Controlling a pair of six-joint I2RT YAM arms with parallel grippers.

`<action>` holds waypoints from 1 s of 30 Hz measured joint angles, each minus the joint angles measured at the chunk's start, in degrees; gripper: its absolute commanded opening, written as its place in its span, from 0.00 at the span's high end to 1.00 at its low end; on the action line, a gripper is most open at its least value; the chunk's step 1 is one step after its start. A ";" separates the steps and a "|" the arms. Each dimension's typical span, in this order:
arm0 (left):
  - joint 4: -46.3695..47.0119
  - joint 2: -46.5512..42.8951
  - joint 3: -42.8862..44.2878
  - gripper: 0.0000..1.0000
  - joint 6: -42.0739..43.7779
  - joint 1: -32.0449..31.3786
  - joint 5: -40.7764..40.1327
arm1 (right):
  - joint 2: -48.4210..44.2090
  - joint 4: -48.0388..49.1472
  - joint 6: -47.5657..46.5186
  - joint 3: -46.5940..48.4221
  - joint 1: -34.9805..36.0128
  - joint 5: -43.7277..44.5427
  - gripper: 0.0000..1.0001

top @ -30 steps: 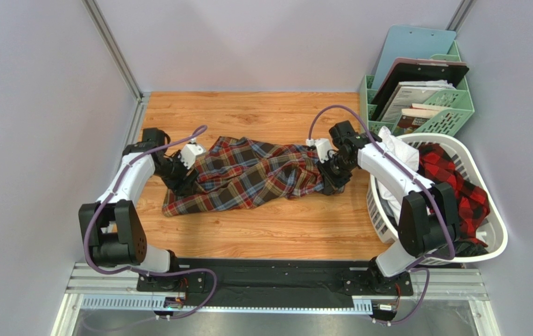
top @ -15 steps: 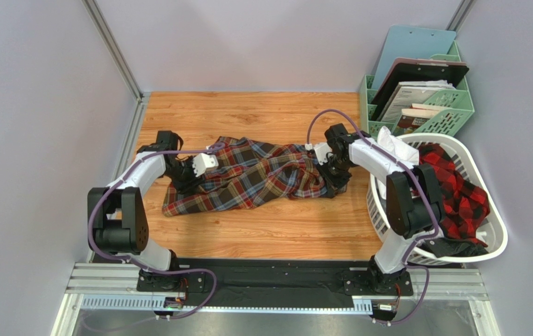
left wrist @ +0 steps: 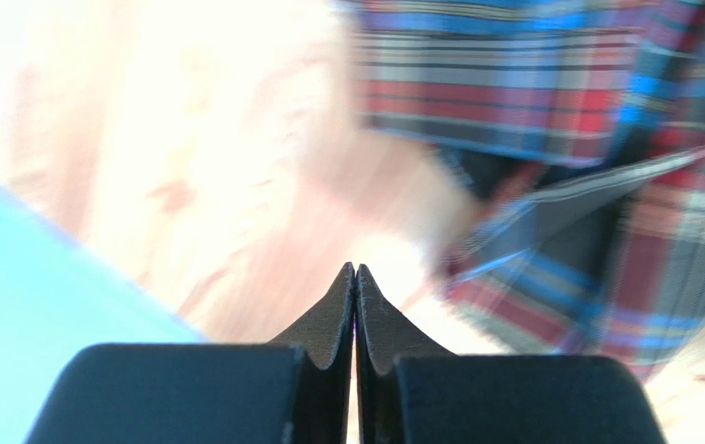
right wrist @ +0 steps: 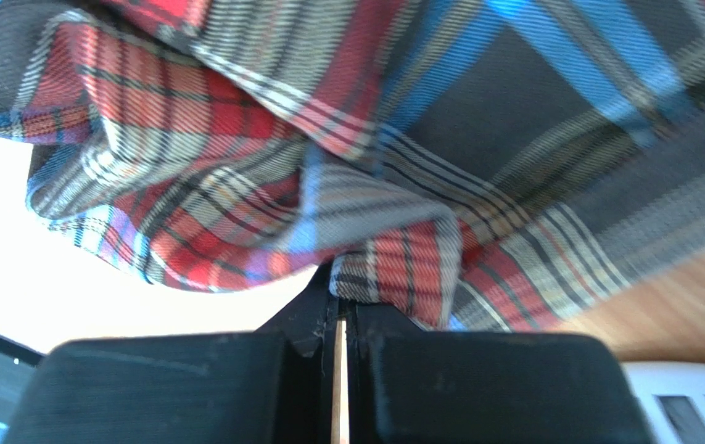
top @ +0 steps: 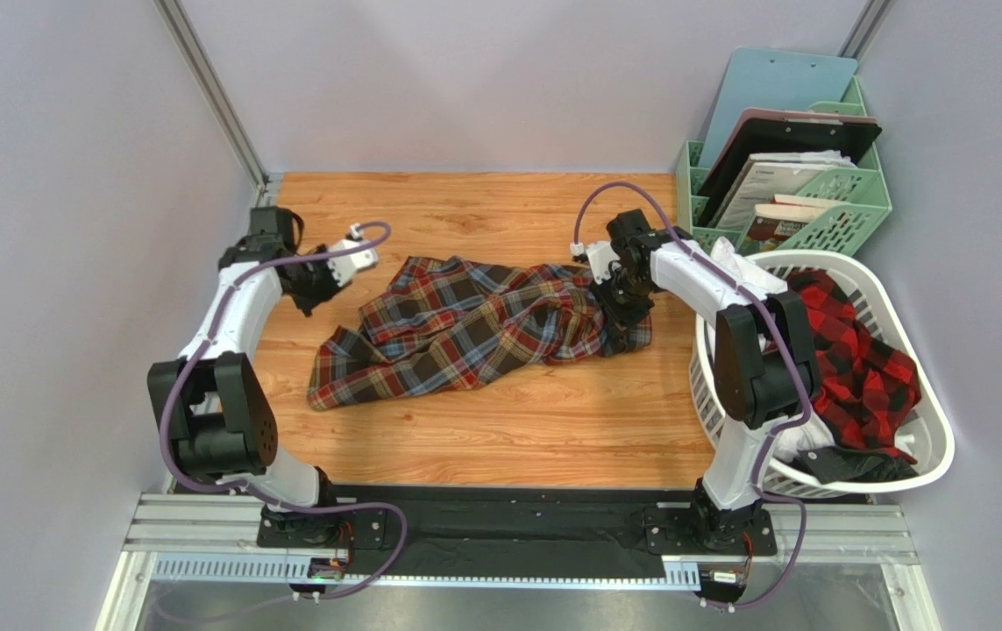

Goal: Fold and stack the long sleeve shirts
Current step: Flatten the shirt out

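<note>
While the dark tartan shirt (top: 466,329) is out on the wooden table (top: 493,434), you are, by my reading, close to the start of the job: nothing is folded and no stack exists. That shirt lies crumpled in a long, rumpled band across the middle of the table, running left to right, with creases and overlapping layers rather than a flat spread. I cannot pick out its collar or sleeves. Your right pincer (top: 619,300) sits at the shirt's right end, and its wrist view shows it clenched on a small fold of the plaid cloth. Your left pincer (top: 312,284) hovers over bare wood just beyond the shirt's far-left corner, apart from the fabric. Its wrist view shows the two fingers pressed together with nothing between them. A second garment, the red-and-black check shirt (top: 868,355), is heaped in the white laundry basket (top: 943,454) at the right of the scene, next to some white cloth (top: 734,276). What is left, as I judge it, is nearly everything: spread the tartan shirt flat, fold in its sleeves and body, then fetch the check shirt, fold it likewise and lay one on the other.
</note>
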 measured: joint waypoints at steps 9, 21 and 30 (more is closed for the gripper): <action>-9.35 -3.41 1.77 0.21 6.51 1.36 5.60 | -3.19 -0.22 -0.39 -1.22 -2.75 -0.31 1.00; -13.33 14.05 3.82 0.72 14.38 -4.79 3.13 | -3.13 -0.52 -0.46 -1.66 -2.60 -2.16 1.00; -12.92 14.05 9.62 1.00 9.31 -1.95 -0.09 | 1.36 -1.18 -0.24 2.10 -2.78 -2.45 1.00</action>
